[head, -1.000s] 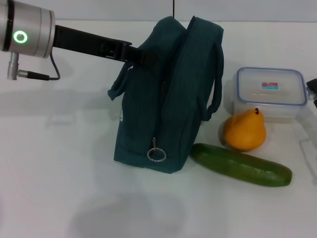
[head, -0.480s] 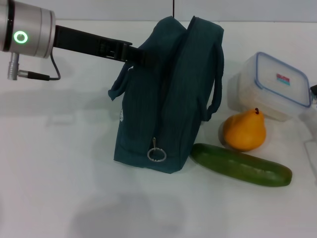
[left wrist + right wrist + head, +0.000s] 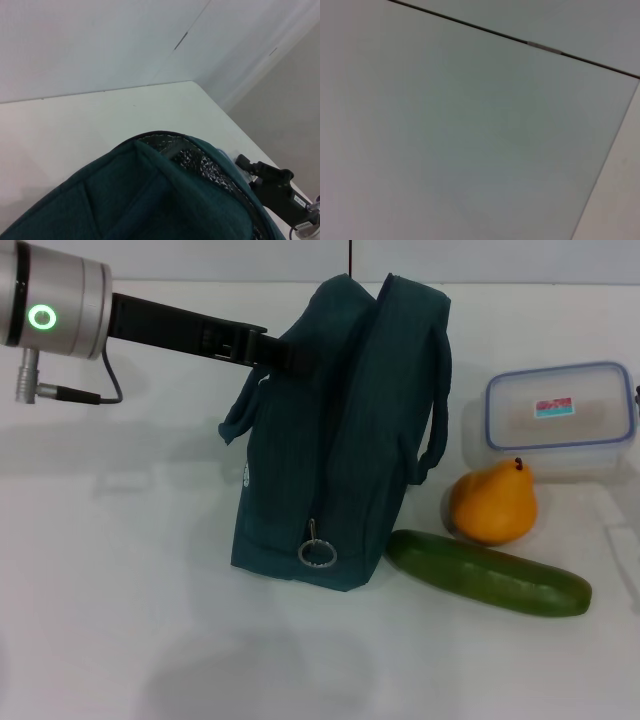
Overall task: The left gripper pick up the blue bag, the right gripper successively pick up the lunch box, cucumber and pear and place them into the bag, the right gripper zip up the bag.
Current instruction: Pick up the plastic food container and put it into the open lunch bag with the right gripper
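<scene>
The blue bag (image 3: 340,430) stands upright on the white table, its top open; the left wrist view shows the silvery lining of the bag (image 3: 150,200). My left gripper (image 3: 283,353) is shut on the bag's upper left edge. The lunch box (image 3: 560,422), clear with a blue-rimmed lid, hangs level just above the table at the right edge. My right gripper (image 3: 243,162) is shut on the box's right side and mostly out of the head view. The pear (image 3: 492,503) sits below the box, and the cucumber (image 3: 487,572) lies in front of it.
A metal zip ring (image 3: 316,552) hangs low on the bag's front. The bag's handle (image 3: 437,410) loops out toward the lunch box. White table (image 3: 120,590) spreads to the left and front of the bag.
The lunch box has left the table: it tipped up half a second ago and now hangs level, higher and further right. Bag, pear, cucumber and left arm have not moved.
</scene>
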You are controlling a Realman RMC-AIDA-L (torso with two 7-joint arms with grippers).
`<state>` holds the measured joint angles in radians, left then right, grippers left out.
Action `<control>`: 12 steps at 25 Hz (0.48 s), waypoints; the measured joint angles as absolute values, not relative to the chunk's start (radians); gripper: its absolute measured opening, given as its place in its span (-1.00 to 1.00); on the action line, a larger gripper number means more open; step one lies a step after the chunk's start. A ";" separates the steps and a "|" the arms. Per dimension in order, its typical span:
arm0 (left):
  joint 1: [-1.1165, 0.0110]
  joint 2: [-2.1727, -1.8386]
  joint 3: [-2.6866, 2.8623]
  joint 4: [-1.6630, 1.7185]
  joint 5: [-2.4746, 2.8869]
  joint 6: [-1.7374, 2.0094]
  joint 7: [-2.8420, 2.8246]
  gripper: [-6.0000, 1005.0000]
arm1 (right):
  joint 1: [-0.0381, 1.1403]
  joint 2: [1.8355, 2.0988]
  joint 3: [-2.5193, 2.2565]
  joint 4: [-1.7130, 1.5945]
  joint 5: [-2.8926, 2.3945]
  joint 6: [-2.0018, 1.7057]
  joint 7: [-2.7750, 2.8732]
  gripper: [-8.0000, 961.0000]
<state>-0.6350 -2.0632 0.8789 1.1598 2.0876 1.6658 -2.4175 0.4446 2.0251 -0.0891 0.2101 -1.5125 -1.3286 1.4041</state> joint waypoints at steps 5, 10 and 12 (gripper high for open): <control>-0.637 -2.063 0.879 1.160 2.086 1.666 -2.417 -0.86 | 0.438 2.023 -0.089 0.207 -1.513 -1.366 1.424 -0.78; -0.640 -2.063 0.879 1.160 2.086 1.666 -2.417 -0.86 | 0.423 2.022 -0.089 0.177 -1.513 -1.436 1.474 -0.78; -0.642 -2.063 0.879 1.160 2.086 1.666 -2.417 -0.86 | 0.419 2.021 -0.089 0.170 -1.513 -1.455 1.488 -0.78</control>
